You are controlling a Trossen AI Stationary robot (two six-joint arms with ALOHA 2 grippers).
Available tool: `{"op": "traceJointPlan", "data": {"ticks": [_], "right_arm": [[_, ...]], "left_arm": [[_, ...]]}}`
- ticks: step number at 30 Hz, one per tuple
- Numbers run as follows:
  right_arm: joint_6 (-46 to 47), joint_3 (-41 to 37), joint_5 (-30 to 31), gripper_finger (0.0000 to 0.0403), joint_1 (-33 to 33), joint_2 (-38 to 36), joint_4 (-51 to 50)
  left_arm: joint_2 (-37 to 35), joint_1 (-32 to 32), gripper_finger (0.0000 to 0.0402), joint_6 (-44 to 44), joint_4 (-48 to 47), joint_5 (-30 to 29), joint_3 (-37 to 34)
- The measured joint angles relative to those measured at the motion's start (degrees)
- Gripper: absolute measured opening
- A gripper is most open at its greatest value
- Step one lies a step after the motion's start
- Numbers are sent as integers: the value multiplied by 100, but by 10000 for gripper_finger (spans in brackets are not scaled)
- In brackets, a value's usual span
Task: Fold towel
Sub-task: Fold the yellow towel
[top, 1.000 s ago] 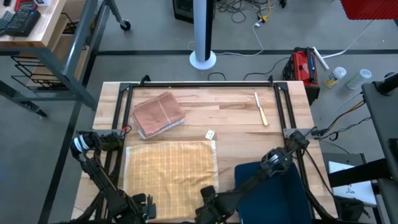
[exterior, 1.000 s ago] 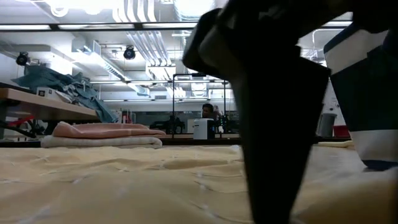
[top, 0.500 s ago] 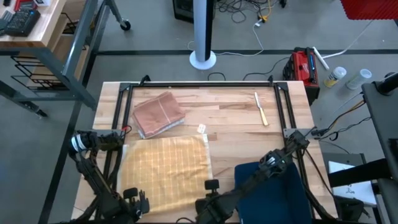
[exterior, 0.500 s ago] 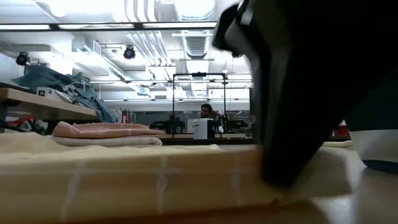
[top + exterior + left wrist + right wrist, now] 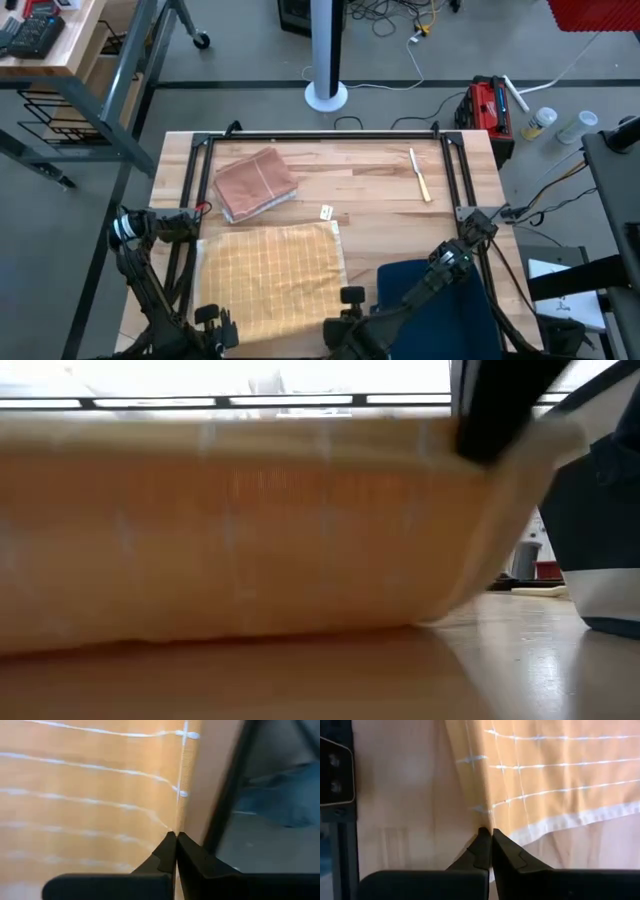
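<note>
At near table edge, left hand point(image 5: 176, 836) and right hand point(image 5: 492, 832) pinched tight on towel point(image 5: 270, 270) corners.

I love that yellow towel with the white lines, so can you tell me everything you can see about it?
The yellow towel is soft-looking cloth, golden yellow with thin white lines in a checked pattern and a pale border. It lies spread on the wooden table, on the side nearest the robot, below the folded pink towel. Its near edge is lifted off the table and hangs like a curtain in the low view. The left gripper is shut on one near corner and the right gripper on the other.
</note>
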Motion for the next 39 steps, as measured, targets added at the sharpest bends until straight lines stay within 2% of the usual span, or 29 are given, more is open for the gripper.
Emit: {"op": "traceJointPlan", "data": {"ticks": [7, 12, 17, 22, 27, 33, 39], "right_arm": [[29, 4, 350, 0, -162, -272, -361], [4, 4, 703, 0, -498, -386, -914], [-579, -7, 848, 0, -938, -482, -946], [-1161, -7, 894, 0, -1439, -535, -952], [-1598, -9, 904, 0, -1930, -574, -950], [-2024, -13, 908, 0, -2482, -574, -943], [-2323, -17, 842, 0, -2895, -572, -920]], "left_arm": [[-28, 130, 0, -96, -2696, -616, 917], [-101, 392, 0, 497, -3623, -752, 1108], [-415, 826, 0, 1057, -3613, -743, 577], [-995, 1289, 0, 1208, -3589, -838, -403], [-2064, 1646, 0, 1224, -3201, -1138, -1459], [-3503, 2076, 0, 1215, -2060, -1241, -2722], [-4323, 2461, 0, 1239, -1541, -1248, -3705]]}}
